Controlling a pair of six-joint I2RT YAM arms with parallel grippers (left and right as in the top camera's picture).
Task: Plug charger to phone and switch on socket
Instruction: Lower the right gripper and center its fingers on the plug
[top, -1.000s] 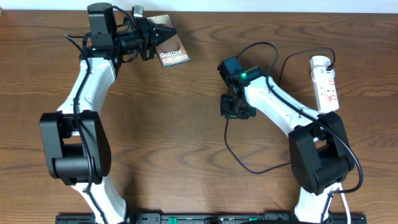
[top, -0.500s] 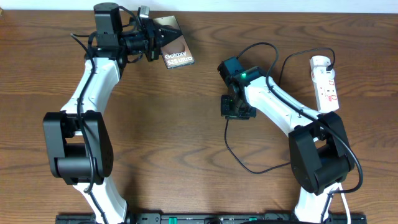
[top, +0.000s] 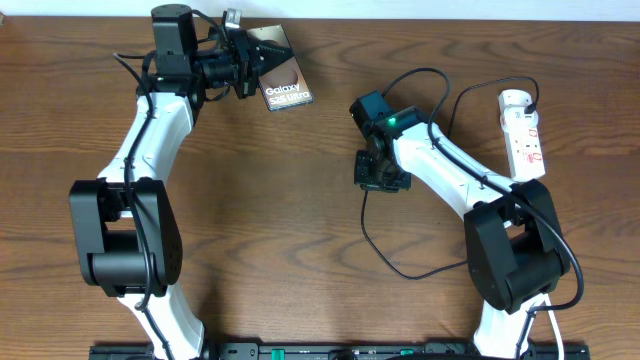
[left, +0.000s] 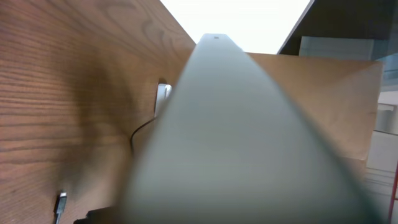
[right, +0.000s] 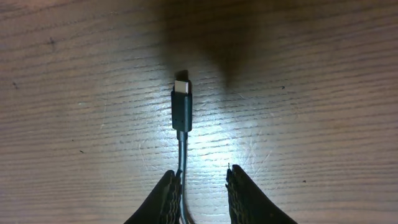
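Observation:
The phone (top: 288, 88), a bronze-grey slab with white "Galaxy" lettering, is at the table's far left-centre with my left gripper (top: 260, 58) shut on its upper end. In the left wrist view the phone (left: 236, 137) is edge-on and blurred, filling the frame and hiding the fingers. The charger (top: 367, 238) is a thin black cable looping across the table. Its connector tip (right: 181, 102) lies flat on the wood just ahead of my right gripper (right: 204, 177). That gripper is open, and the cable runs along the inner face of its left finger (right: 169, 193). The white socket (top: 523, 130) lies at the far right.
The right arm's thicker black cable arches from its wrist back along the arm. Bare wooden table (top: 280, 220) lies between the two arms. The table's far edge (top: 400, 20) is close behind the phone. The socket (left: 163, 96) shows small and distant past the phone in the left wrist view.
The left arm shifted slightly to the right with the phone held in its gripper, then stayed still. The right arm has held its place over the connector.

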